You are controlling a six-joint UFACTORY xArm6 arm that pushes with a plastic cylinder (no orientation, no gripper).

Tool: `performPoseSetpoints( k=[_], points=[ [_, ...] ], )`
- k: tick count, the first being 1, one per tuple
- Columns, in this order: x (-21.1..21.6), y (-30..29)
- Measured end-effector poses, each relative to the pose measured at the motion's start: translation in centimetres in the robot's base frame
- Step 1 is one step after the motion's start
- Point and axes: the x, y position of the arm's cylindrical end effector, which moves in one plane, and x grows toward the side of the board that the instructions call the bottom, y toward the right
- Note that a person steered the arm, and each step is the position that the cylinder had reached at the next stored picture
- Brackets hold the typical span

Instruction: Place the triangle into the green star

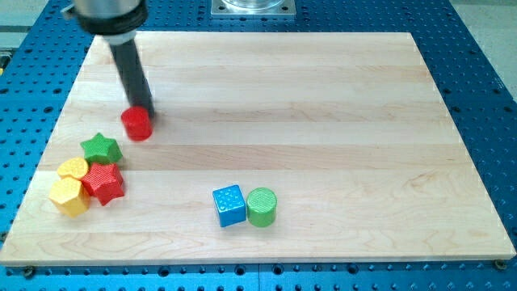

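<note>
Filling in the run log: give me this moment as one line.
my tip: touching red cylinder, far side | green star: lower left, apart | triangle: none visible | step: not done

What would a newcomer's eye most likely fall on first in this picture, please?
Probably the dark rod coming down from the view's top left, with my tip right behind the red cylinder. Next, the tight cluster at the view's left edge: the green star, a red star and two yellow blocks. A blue cube and a green cylinder sit side by side near the bottom centre.

Red cylinder (pixel 137 124) stands just above green star (pixel 101 148)
</note>
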Motion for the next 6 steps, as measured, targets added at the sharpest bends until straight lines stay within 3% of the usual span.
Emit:
performPoseSetpoints(
  k=[1, 2, 3, 4, 5, 6],
  points=[
    [2.9, 0.8],
    [0.8, 1.7],
    [-3.3, 6.1],
    [-7.8, 2.8],
    [-7.9, -1.5],
    [-2.9, -2.7]
  ],
)
